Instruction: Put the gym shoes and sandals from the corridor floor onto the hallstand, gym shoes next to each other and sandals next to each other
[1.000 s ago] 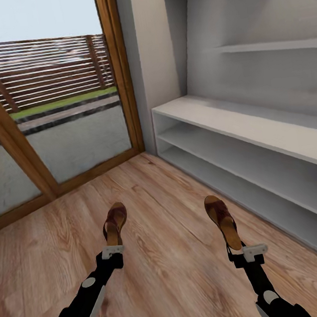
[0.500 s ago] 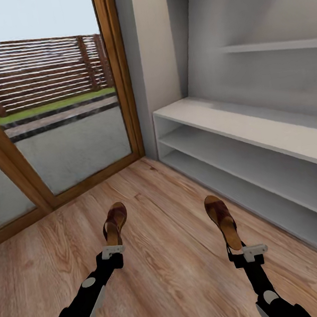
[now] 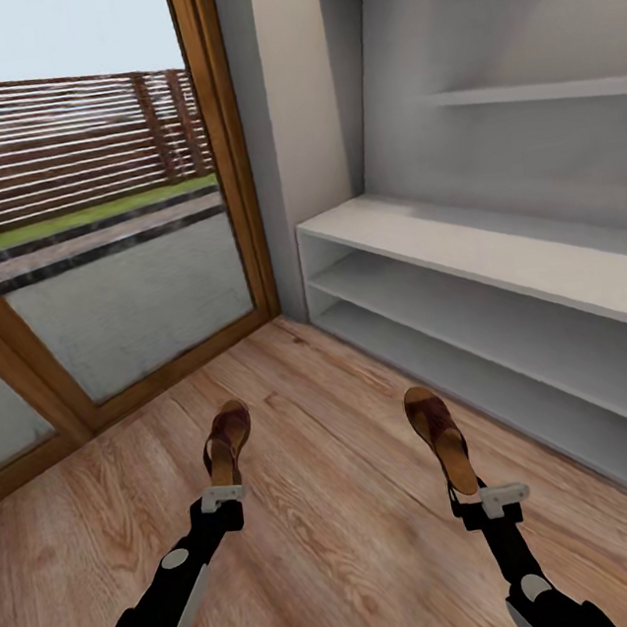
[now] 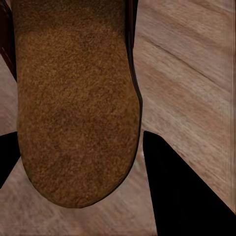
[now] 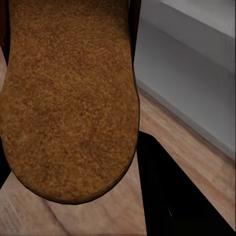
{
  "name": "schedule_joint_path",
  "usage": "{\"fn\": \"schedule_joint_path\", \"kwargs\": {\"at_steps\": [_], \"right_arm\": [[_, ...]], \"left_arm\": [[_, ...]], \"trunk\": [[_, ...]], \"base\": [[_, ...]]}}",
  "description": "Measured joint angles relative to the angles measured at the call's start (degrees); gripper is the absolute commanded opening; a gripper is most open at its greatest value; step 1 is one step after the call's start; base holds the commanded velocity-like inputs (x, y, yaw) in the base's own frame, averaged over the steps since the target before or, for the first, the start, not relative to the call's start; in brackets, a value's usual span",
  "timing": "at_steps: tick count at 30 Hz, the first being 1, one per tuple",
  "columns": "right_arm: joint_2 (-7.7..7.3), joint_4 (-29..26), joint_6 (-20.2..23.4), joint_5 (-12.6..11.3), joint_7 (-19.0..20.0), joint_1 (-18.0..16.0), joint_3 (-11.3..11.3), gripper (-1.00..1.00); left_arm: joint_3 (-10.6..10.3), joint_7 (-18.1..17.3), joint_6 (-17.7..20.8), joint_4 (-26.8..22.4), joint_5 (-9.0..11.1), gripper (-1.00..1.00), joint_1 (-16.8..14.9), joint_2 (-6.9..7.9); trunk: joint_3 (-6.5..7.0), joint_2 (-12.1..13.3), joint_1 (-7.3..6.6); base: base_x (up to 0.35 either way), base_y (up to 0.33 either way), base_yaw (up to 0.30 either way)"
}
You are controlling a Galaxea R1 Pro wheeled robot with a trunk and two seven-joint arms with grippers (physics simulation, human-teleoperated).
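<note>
— holding a sandal in each hand, which one goes up first?

— the right one, i'd say. my right hand [image 3: 476,497] is clamped on the heel of the right sandal [image 3: 441,438], toe pointing straight ahead, and the hallstand [image 3: 505,257] lies off to my right, its long top running away at a slant.

— and the left?

— my left hand [image 3: 223,496] grips the left sandal [image 3: 228,441] by the heel too, above the corridor floor [image 3: 356,547], farther from the rack.

— so?

— swing right; the sandal's length should turn to sit across the top.
</note>
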Motion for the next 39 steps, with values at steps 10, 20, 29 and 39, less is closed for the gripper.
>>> {"fn": "schedule_joint_path", "kwargs": {"at_steps": [10,20,29,39], "right_arm": [[0.0,0.0,0.0,0.0,0.0,0.0,0.0,-1.0],[0.0,0.0,0.0,0.0,0.0,0.0,0.0,-1.0],[-0.01,2.2,0.0,-0.1,0.0,0.0,-0.1,-1.0],[0.0,4.9,-0.1,-0.4,0.0,0.0,-0.1,-1.0]], "left_arm": [[0.0,0.0,0.0,0.0,0.0,-1.0,0.0,0.01],[0.0,0.0,0.0,0.0,0.0,-1.0,0.0,0.04],[0.1,-0.1,0.0,1.1,0.0,-1.0,0.0,0.04],[0.0,-0.1,0.0,1.3,0.0,-1.0,0.0,0.05]], "trunk": [[0.33,0.0,0.0],[0.66,0.0,0.0],[0.85,0.0,0.0],[0.85,0.0,0.0]], "base": [[0.001,0.002,-0.212],[0.0,0.0,-0.214],[0.0,0.191,-0.107],[0.026,0.329,-0.004]]}}
